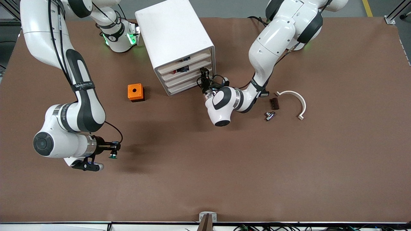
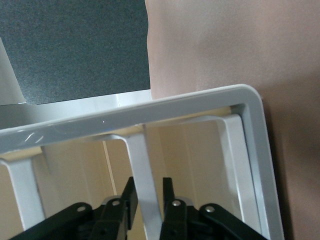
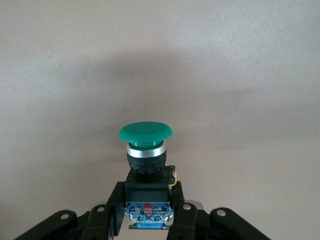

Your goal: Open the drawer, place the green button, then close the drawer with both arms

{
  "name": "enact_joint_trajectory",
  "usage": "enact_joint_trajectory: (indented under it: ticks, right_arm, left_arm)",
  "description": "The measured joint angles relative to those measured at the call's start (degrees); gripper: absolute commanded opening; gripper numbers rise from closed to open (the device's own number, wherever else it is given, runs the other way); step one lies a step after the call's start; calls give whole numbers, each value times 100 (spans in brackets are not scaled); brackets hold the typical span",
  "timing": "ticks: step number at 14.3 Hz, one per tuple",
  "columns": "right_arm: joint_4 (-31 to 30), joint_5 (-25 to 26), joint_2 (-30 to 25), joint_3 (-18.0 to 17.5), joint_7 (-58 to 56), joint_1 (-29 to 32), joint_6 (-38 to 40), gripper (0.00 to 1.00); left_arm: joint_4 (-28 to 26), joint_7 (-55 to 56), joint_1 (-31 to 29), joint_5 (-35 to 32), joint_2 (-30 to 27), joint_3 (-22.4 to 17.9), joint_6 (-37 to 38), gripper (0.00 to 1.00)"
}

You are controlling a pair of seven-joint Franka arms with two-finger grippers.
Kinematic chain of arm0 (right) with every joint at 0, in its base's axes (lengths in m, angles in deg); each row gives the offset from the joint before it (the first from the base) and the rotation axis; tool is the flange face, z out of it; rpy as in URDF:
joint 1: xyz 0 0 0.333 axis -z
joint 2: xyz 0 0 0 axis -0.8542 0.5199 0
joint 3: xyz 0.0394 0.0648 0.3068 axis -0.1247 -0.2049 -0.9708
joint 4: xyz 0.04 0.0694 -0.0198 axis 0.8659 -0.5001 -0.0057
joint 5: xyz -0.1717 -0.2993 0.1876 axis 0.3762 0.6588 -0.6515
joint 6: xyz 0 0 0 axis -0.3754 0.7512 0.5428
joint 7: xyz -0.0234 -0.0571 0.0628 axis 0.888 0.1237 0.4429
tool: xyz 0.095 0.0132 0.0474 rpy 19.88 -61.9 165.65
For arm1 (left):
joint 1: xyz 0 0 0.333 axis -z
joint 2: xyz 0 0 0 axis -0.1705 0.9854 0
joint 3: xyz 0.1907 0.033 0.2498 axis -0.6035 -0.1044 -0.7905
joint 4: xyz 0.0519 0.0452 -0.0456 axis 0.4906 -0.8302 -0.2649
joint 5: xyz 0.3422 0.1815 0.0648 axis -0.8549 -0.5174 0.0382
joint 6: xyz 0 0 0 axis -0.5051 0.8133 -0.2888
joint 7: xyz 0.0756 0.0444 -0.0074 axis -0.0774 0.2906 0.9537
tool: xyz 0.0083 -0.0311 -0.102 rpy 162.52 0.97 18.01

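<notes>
Two pincers were at work. Right pincer (image 3: 148,212), up over bare brown desk (image 1: 224,179) toward the right arm's end, was pinching the button (image 3: 145,165) by its black-and-blue body; green cap pointed away from the wrist, long axis in line with the fingers. Left pincer (image 2: 148,197) was at the front of the white cabinet (image 1: 175,38), fingers (image 2: 170,192) narrowly parted around a white slat of the drawer (image 2: 145,170). Drawer fronts faced the front camera, slightly toward the left arm's end. An orange box (image 1: 135,92) sat beside the cabinet.
</notes>
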Motion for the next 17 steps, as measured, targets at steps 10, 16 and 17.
enact_joint_trajectory:
  ticks: [10,16,17]
  right_arm:
    - [38,-9,-717,-42,1431,-110,1165,10]
    - [37,-16,-945,-59,2823,-500,1429,10]
    - [36,-21,-970,-66,3139,-612,1442,10]
  left_arm:
    - [-4,149,-61,152,59,-49,108,4]
    - [-6,269,-514,417,115,-118,109,8]
    - [-6,285,-628,482,138,-123,109,9]
